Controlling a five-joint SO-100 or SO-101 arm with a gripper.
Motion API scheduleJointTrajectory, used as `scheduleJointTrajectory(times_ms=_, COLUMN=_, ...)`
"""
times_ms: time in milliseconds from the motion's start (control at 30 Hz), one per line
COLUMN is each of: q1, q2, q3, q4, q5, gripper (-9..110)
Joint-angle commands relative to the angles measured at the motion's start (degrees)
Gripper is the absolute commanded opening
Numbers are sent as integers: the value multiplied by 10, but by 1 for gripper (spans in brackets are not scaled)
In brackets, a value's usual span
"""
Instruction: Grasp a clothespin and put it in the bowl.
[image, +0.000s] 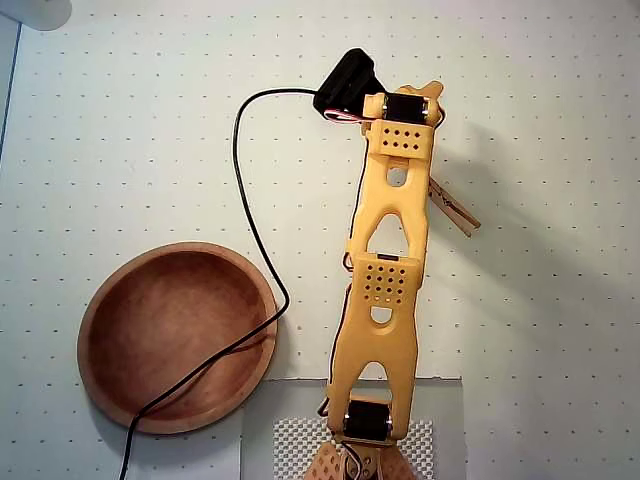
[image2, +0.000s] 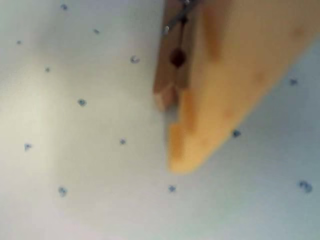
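Lying against a yellow finger (image2: 210, 100) in the wrist view, the clothespin (image: 455, 212) (image: 432, 185) is seen on the white dotted surface (image: 120, 130), just beside the gripper. Whether the fingers are closed on it cannot be told. The bowl (image: 100, 330), well apart, is empty, so lifting and delivery are judged left. A black cable (image: 245, 190) is draped across it.
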Motion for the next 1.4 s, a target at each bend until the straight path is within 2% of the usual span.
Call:
scheduleJointTrajectory(times_ms=0, q1=33, q2=33, q3=-33, q4=-7, q5=5, gripper=44)
scheduleJointTrajectory(times_ms=567, q1=115, q2=34, q3=-37, q4=-6, q5=-3, gripper=44)
scheduleJointTrajectory(times_ms=1367, q1=122, q2=40, q3=-30, q4=-74, q5=-4, gripper=44)
